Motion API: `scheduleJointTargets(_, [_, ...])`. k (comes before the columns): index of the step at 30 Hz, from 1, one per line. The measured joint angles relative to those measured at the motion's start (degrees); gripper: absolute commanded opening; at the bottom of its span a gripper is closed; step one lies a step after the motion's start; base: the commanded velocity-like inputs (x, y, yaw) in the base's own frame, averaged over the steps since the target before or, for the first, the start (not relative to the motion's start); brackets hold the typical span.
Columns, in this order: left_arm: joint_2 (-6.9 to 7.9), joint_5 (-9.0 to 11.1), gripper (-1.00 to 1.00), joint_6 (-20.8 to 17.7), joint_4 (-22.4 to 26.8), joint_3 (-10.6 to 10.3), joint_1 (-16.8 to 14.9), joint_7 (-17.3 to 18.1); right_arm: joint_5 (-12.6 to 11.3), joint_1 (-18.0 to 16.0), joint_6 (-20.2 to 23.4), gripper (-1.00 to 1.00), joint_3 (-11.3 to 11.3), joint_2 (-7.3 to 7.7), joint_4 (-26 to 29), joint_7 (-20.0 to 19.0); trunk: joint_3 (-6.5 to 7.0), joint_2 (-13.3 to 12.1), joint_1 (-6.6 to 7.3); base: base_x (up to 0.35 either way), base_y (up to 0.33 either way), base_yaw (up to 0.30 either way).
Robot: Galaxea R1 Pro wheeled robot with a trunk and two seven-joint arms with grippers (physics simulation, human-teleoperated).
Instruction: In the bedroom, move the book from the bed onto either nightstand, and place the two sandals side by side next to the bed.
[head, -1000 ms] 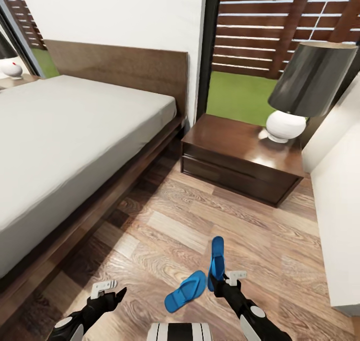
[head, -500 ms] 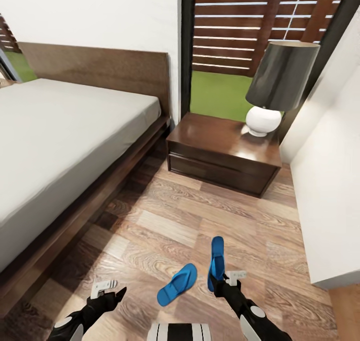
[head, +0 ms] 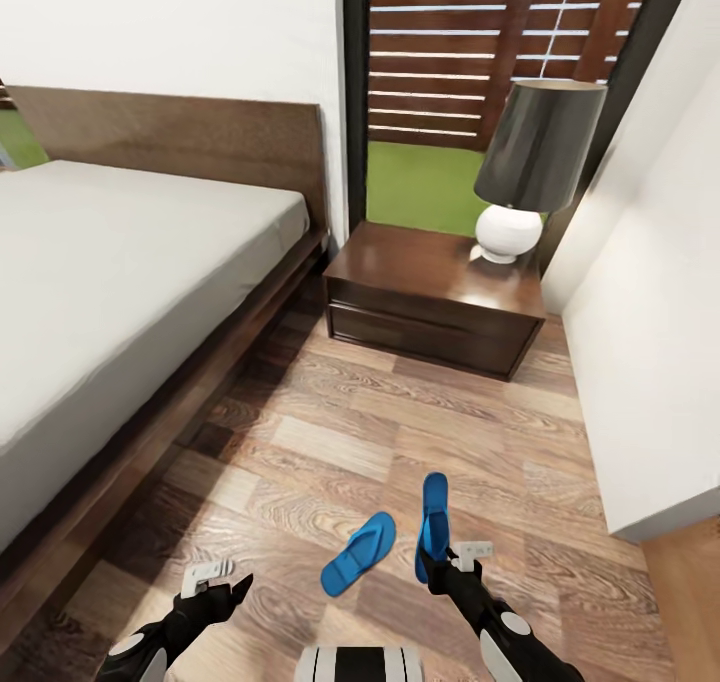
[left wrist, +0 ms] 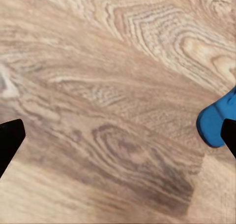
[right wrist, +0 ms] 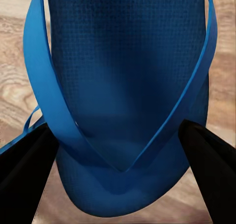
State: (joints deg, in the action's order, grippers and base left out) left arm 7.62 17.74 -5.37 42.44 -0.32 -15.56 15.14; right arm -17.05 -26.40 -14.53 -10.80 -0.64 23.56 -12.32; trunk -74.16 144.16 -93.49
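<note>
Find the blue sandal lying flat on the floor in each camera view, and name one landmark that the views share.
Head view: the loose sandal lies low and centre, beside the sandal held upright in the right end effector.
Left wrist view: its rounded end shows at the right edge.
Right wrist view: a thin blue sliver beside the held sandal may be it; I cannot tell.
Shared landmark: the wood-plank floor.

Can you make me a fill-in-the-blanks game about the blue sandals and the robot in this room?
1. The right tool is holding one blue ____.
2. The other sandal lies on the wooden ____.
3. The lamp stands on top of the ____.
4. The left tool is open and holds ____.

Missing words: sandal; floor; nightstand; nothing
</note>
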Motion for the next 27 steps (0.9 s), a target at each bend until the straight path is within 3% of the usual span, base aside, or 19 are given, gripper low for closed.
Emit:
scheduleJointTargets(8, [-0.01, 0.0, 1.0, 0.0, 0.0, 0.0, 0.0, 0.0, 0.0, 0.0, 0.0, -1.0, 0.0, 0.0, 0.0, 0.0, 0.0, 0.0, 0.0, 0.0, 0.195, -0.282])
scheduleJointTargets(27, [-0.05, -0.1, 1.0, 0.0, -0.1, -0.1, 0.0, 0.0, 0.0, 0.0, 0.0, -1.0, 0.0, 0.0, 0.0, 0.0, 0.0, 0.0, 0.0, 0.0, 0.007, -0.283])
